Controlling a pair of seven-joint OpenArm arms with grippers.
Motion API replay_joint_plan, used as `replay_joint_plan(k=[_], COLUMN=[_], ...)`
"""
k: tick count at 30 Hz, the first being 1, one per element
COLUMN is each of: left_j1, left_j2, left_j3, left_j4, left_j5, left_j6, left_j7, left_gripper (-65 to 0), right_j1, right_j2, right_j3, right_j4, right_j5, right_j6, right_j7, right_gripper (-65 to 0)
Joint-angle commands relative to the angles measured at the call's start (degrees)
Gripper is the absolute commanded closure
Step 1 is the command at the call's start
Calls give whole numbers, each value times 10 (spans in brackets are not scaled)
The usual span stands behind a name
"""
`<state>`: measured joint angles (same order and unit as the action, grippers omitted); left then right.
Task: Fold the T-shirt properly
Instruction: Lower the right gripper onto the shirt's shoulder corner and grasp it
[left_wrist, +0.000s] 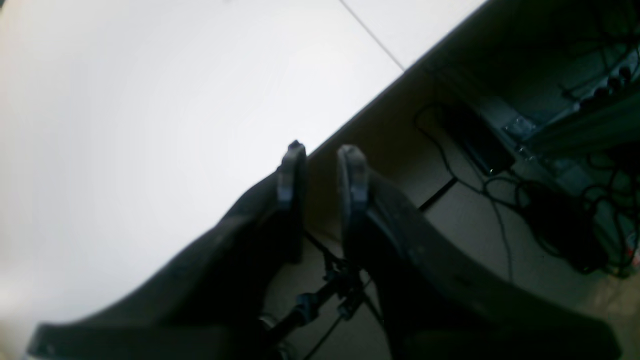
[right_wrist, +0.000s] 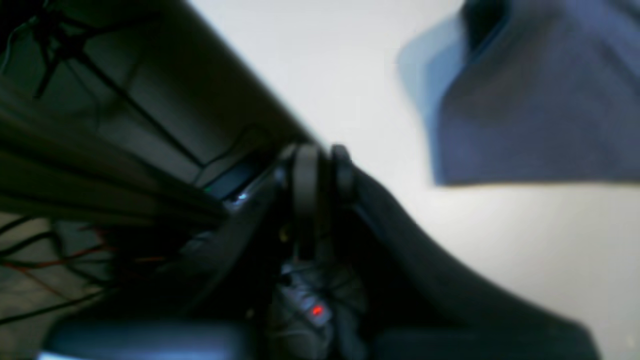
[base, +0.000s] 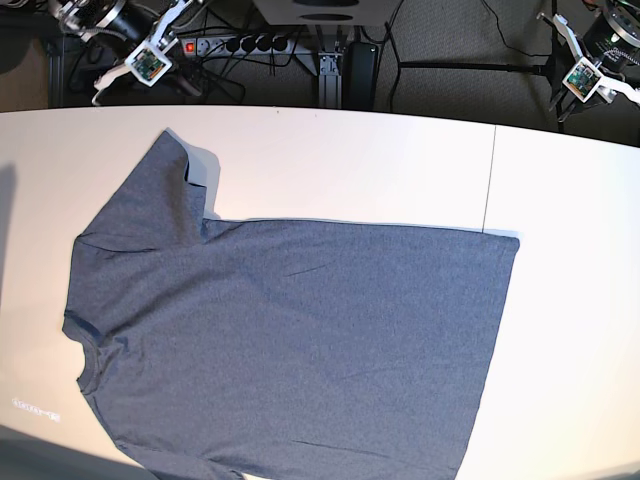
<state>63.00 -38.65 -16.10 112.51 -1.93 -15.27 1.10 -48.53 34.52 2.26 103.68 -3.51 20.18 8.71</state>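
Note:
The T-shirt (base: 290, 340), dark heathered blue-grey, lies spread flat on the white table (base: 350, 160). Its neck points left, its hem right, and one sleeve (base: 160, 200) reaches toward the back left. No lettering shows. Both arms hang beyond the table's back edge, away from the cloth. In the left wrist view my left gripper (left_wrist: 321, 155) is over the table edge, open by a narrow gap with nothing in it. My right gripper (right_wrist: 325, 160) is blurred, its fingers together and empty, with the T-shirt (right_wrist: 525, 110) sleeve off to its right.
A thin seam (base: 490, 170) crosses the table at the right. Behind the back edge lie a power strip (base: 240, 42), cables and a table stand. A black box (left_wrist: 475, 140) and loose cables (left_wrist: 500, 200) sit on the floor below the left gripper.

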Motion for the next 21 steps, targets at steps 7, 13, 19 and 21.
replay_joint_plan(k=[7, 13, 19, 21], left_j1=[7, 7, 7, 7], left_j2=[-14, -14, -14, -14], left_j3=[-5, -5, -5, -5], left_j4=[8, 8, 8, 8], left_j5=[3, 3, 3, 3], left_j6=[11, 11, 11, 11], left_j7=[-8, -8, -9, -9], left_gripper=[-119, -119, -119, -119], right_j1=[70, 104, 113, 120], right_j2=[53, 84, 104, 104], right_j3=[28, 27, 0, -13], right_j4=[10, 10, 10, 10], right_j5=[5, 5, -80, -81], right_j6=[6, 6, 6, 6], right_j7=[-43, -63, -73, -82], right_gripper=[-257, -257, -366, -376])
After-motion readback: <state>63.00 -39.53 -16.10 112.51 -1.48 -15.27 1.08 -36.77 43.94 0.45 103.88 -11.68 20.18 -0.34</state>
